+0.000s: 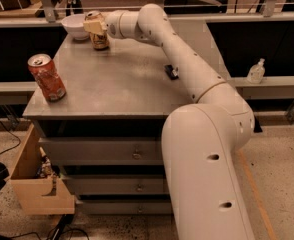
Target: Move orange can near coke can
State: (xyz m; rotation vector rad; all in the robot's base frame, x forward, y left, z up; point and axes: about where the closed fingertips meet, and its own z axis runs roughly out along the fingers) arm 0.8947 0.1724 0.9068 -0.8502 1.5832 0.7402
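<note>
The orange can (100, 40), golden-bronze with a silver top, stands upright at the back left of the grey table (122, 91). My gripper (95, 26) is at the can's upper part, with its pale fingers closed around it, and the can's base rests on the table. The coke can (47, 77), red with white markings, stands upright near the table's front left corner, well apart from the orange can. My white arm reaches across the table from the front right.
A white bowl (76, 26) sits just left of the orange can at the back edge. A small black object (171, 72) lies on the table's right side. A clear bottle (256, 72) stands on a ledge to the right. An open wooden box (37, 184) sits by the drawers below.
</note>
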